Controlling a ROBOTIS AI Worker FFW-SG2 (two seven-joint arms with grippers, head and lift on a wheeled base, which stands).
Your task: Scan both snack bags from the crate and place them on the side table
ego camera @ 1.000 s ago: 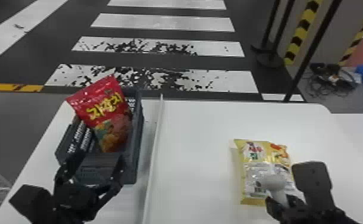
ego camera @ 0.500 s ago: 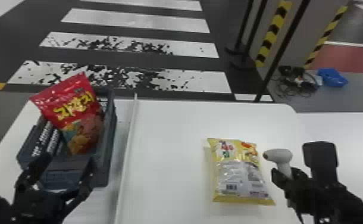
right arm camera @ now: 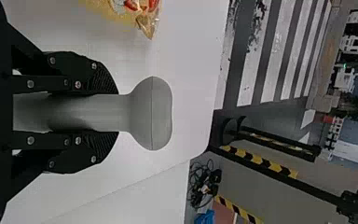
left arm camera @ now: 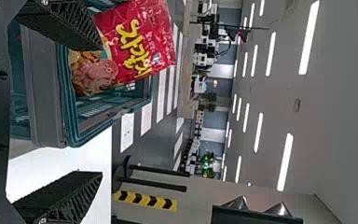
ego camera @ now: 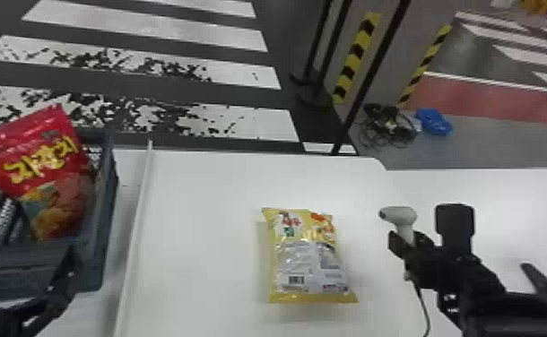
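The yellow snack bag [ego camera: 306,251] lies barcode [ego camera: 296,279] up on the bench [ego camera: 205,251], presumably for the handheld scanner [right arm camera: 153,113] the right pincer [right arm camera: 114,113] grasps, while the left pincer [left arm camera: 98,111] gapes near the crate [ego camera: 103,219] holding the red snack bag [ego camera: 44,166].

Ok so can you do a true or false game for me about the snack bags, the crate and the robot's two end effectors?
1. The red bag is in the crate. True.
2. The yellow bag is in the crate too. False: the yellow bag lies on the white table.
3. The right end effector holds a scanner. True.
4. The scanner is bright red. False: the scanner is grey.
5. The left end effector is squeezing the red bag shut. False: the left end effector's fingers are spread apart.
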